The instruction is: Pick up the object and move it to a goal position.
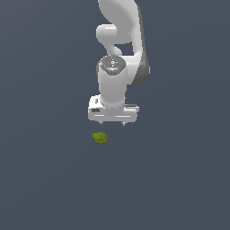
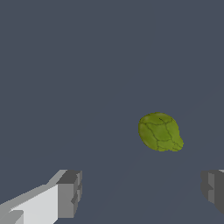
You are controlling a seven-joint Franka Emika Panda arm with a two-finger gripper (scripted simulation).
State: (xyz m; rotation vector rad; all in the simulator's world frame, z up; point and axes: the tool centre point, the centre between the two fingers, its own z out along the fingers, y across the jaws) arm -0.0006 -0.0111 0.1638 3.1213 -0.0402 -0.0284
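**Arm.** White Franka Panda arm (image 1: 120,49), entering the exterior view from 12 o'clock. Upper links curve down to a vertical wrist column; the hand block lies crosswise beneath it, facing the floor. Two small finger stubs show under the block's lower edge.

**Gripper.** White gripper (image 1: 113,122), pointed straight down over the dark grey floor (image 1: 45,179). In the wrist view the gripper (image 2: 142,194) shows two grey fingertips (image 2: 70,192), set far apart at either side of the picture with bare floor between them. Jaws spread wide, holding nothing.

**Object.** Small yellow-green object (image 1: 100,138), lumpy and roundish, surface marked with dark crease lines. It rests on the floor, free of the gripper and untouched. In the exterior view it lies near the gripper, at about 7 o'clock from the hand block, slightly toward the exterior view's left. In the wrist view the object (image 2: 160,131) sits ahead of the fingertip line, closer to one fingertip than the other, not between the pads.

**Orientation of object.** Nearly round; long axis only slight. In the wrist view the broader end points toward 10 o'clock and a small tapered bulge toward 4 o'clock. In the exterior view the object is too small to tell its axis.

**Surface.** Floor plain, uniform dark grey-blue.
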